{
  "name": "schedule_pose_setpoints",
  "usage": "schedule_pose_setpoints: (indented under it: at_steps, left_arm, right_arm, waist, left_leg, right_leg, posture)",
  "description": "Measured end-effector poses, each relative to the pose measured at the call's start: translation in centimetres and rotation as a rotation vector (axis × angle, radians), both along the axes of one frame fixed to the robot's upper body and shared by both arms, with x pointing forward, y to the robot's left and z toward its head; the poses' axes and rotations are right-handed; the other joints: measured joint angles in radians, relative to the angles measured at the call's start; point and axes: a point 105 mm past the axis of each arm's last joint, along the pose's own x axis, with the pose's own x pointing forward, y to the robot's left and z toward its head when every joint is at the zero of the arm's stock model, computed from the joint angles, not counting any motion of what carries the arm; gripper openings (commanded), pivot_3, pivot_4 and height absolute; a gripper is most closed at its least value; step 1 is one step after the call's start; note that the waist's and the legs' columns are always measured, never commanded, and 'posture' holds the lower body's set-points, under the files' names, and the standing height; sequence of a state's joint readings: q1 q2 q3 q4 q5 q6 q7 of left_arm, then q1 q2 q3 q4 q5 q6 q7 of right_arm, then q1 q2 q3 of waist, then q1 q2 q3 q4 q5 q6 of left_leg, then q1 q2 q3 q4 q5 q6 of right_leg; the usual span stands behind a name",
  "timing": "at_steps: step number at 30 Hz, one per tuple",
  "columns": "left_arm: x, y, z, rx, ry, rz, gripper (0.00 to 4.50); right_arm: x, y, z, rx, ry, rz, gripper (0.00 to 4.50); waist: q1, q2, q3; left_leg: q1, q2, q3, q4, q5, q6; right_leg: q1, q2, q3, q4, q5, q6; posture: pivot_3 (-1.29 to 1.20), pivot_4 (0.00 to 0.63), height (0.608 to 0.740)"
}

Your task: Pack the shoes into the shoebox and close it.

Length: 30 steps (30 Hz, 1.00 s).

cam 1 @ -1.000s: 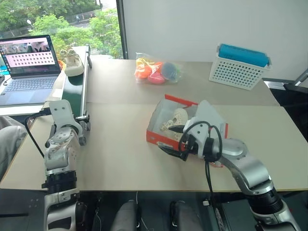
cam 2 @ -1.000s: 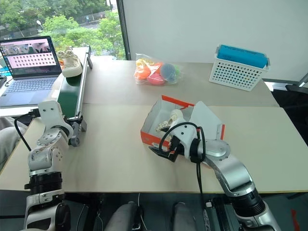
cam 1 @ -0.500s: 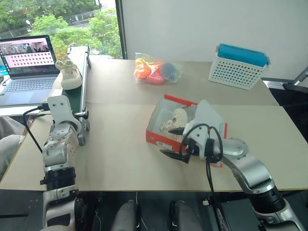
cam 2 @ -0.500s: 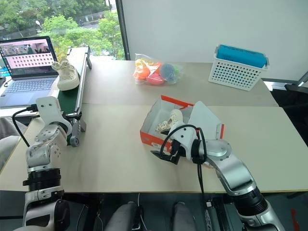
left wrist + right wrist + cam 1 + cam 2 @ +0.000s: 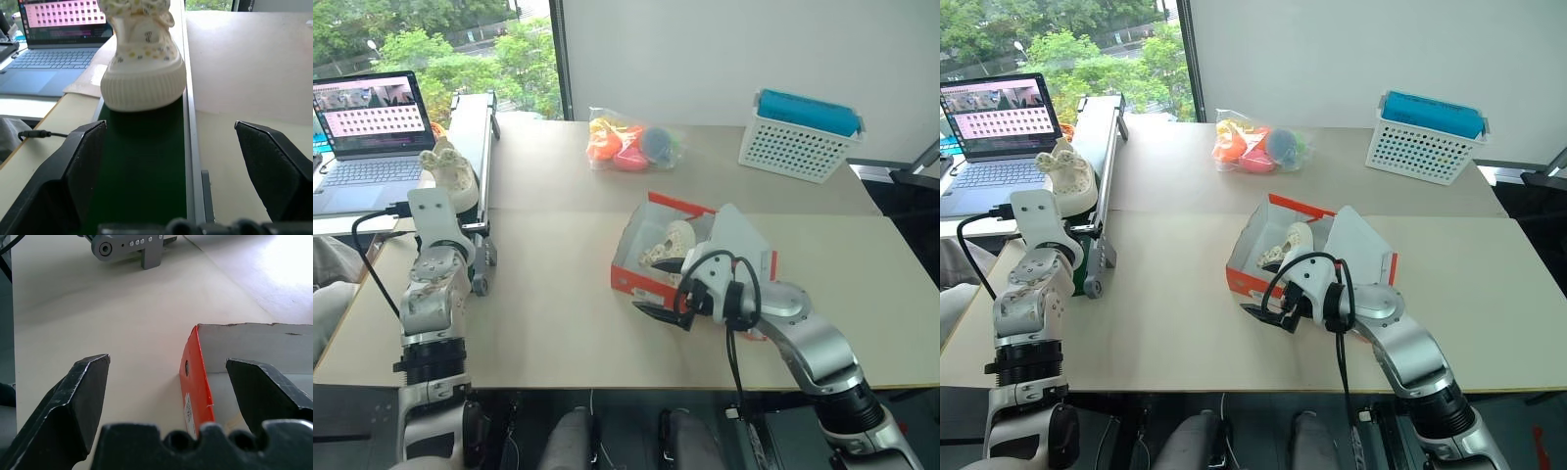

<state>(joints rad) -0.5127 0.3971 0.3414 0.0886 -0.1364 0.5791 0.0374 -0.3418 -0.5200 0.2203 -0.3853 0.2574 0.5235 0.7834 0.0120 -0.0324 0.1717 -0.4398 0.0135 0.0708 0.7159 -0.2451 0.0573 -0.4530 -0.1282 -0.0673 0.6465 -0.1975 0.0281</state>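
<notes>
You've got bare worktop [image 5: 558, 304] btwn the conveyor [image 5: 470, 176] and the shoebox [image 5: 651, 279], wide lane for either end effector. Conveyor rail and the laptop [image 5: 374, 132] hem the left side. Shoebox's raised lid [image 5: 736, 240] blocks entry from the right; toy bag [image 5: 631, 142] and basket [image 5: 798, 137] stand well behind.

Matt orange cardboard shoebox [image 5: 651, 279], ribbed rubbery-soled cream shoe [image 5: 142, 63] on matt green belt [image 5: 142, 166], smooth tabletop [image 5: 558, 304].

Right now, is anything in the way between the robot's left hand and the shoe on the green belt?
No. The left gripper is open, and only bare green belt lies between it and the shoe.
</notes>
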Motion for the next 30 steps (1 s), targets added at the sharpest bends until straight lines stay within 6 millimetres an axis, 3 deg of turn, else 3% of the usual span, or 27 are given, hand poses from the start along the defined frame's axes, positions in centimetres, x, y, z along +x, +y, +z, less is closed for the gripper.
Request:
schedule_pose_setpoints:
  at_steps: [15, 21, 27, 28, 30]
  left_arm:
    - [0.3, -0.2, 0.4, -0.007, -0.009, -0.008, 4.50]
    - [0.3, -0.4, -0.9, -0.121, 0.036, -0.004, 2.75]
    - [0.0, 0.3, -0.8, -0.139, 0.027, 0.023, 0.30]
    - [0.0, 0.3, -0.8, -0.142, 0.026, 0.025, 0.07]
    - [0.0, 0.3, -0.8, -0.148, 0.033, 0.026, 0.07]
  right_arm:
    - [0.2, 0.1, 0.1, 0.013, -0.004, -0.019, 4.46]
    - [0.3, 0.1, 0.2, 0.013, -0.005, -0.024, 4.50]
    - [0.4, 0.1, 0.3, 0.014, -0.011, -0.025, 4.50]
    - [0.4, 0.1, 0.4, 0.014, -0.012, -0.025, 4.50]
    - [0.5, 0.1, 0.6, 0.015, -0.020, -0.024, 4.50]
  waist:
    - [0.000, 0.000, 0.000]
    - [0.000, 0.000, 0.000]
    - [0.003, 0.000, 0.000]
    - [0.004, 0.000, 0.000]
    - [0.006, 0.000, 0.000]
  left_leg:
    - [0.000, 0.000, 0.000, 0.000, 0.000, 0.000]
    - [0.000, 0.000, 0.000, 0.001, 0.000, 0.000]
    - [0.001, 0.000, -0.001, 0.001, 0.000, -0.001]
    - [0.001, 0.000, -0.001, 0.001, 0.000, -0.001]
    - [0.001, 0.000, -0.001, 0.001, 0.000, -0.001]
  right_leg:
    - [0.000, 0.000, 0.000, 0.000, 0.000, 0.000]
    - [0.000, 0.000, 0.000, 0.001, 0.000, 0.000]
    - [0.002, 0.000, 0.000, 0.001, 0.000, 0.000]
    - [0.002, 0.000, 0.000, 0.001, 0.000, 0.000]
    - [0.002, 0.000, -0.001, 0.001, 0.000, 0.000]
  posture:
    - [0.00, 0.150, 0.699]
    - [0.00, 0.150, 0.699]
    - [0.00, 0.150, 0.699]
    - [0.00, 0.150, 0.699]
    - [0.00, 0.150, 0.699]
